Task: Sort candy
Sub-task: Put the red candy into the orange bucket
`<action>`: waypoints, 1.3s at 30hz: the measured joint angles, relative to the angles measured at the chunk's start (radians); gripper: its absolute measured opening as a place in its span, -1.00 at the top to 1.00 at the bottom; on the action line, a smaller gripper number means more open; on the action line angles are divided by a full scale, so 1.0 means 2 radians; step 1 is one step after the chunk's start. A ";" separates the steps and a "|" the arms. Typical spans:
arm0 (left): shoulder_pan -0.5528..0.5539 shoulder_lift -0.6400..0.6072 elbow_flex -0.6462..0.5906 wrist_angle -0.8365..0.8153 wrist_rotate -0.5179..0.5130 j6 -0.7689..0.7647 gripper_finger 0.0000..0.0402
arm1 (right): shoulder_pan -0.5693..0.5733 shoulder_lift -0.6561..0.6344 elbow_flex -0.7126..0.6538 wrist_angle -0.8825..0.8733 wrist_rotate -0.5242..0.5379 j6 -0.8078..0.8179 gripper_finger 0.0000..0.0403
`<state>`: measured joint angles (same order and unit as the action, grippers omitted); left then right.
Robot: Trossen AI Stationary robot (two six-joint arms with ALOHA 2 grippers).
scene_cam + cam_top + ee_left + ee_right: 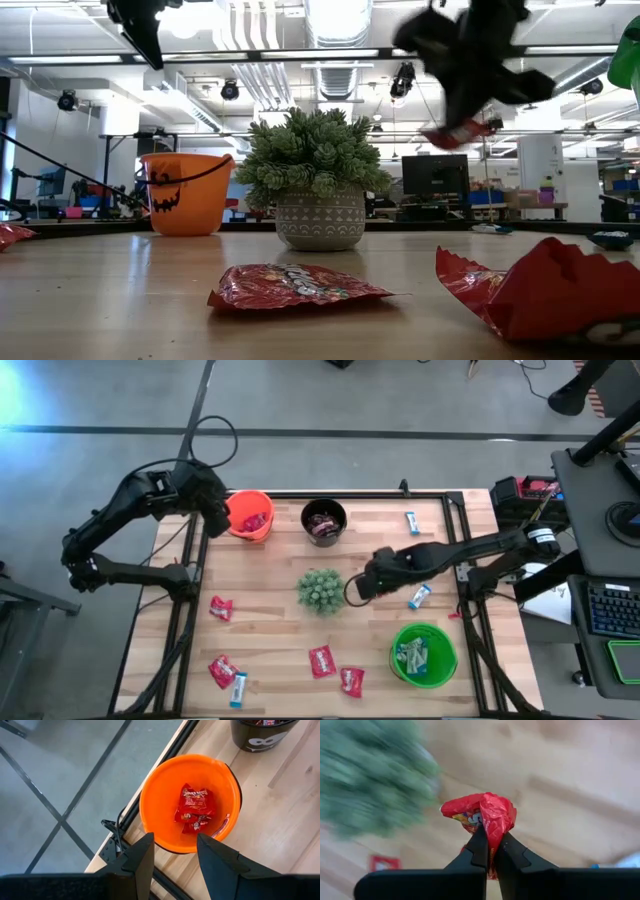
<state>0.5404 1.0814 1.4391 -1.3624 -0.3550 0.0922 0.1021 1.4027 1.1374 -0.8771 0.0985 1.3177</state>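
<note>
My right gripper is shut on a red candy and hangs above the table just right of the spiky green plant. My left gripper stands open above the near rim of the orange bucket, with nothing between its fingers; red candies lie in the bucket. More red candies and light blue ones lie flat on the table. A black bucket holds dark candies, and a green bucket holds light blue ones. My right gripper pinches the crumpled red wrapper between its two fingers, which come from above, slanting down. The wrapper bunches up past the fingertips. In the low view the candy is lifted well clear of the table.
The plant pot stands mid-table, close to my right gripper. A black frame rail runs along the table's edges. Bare wood lies between the plant and the orange bucket.
</note>
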 joint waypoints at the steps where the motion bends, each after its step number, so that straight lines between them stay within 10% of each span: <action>1: 0.000 0.002 0.000 0.000 0.000 0.002 0.35 | 0.000 0.001 0.014 0.000 0.016 -0.006 0.96; 13: 0.000 0.022 0.000 0.097 0.112 0.047 0.35 | -0.037 0.020 0.151 0.001 0.161 -0.140 0.96; 24: 0.000 0.040 0.000 0.259 0.317 0.019 0.35 | -0.105 0.034 0.182 0.115 0.157 -0.294 0.96; 39: 0.000 0.135 0.000 0.386 0.386 -0.048 0.35 | -0.143 0.033 0.182 0.232 0.112 -0.397 0.96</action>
<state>0.5400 1.3522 1.4395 -0.5908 0.4163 -0.0048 -0.1842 1.4681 1.5023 -0.4123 0.3226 0.5229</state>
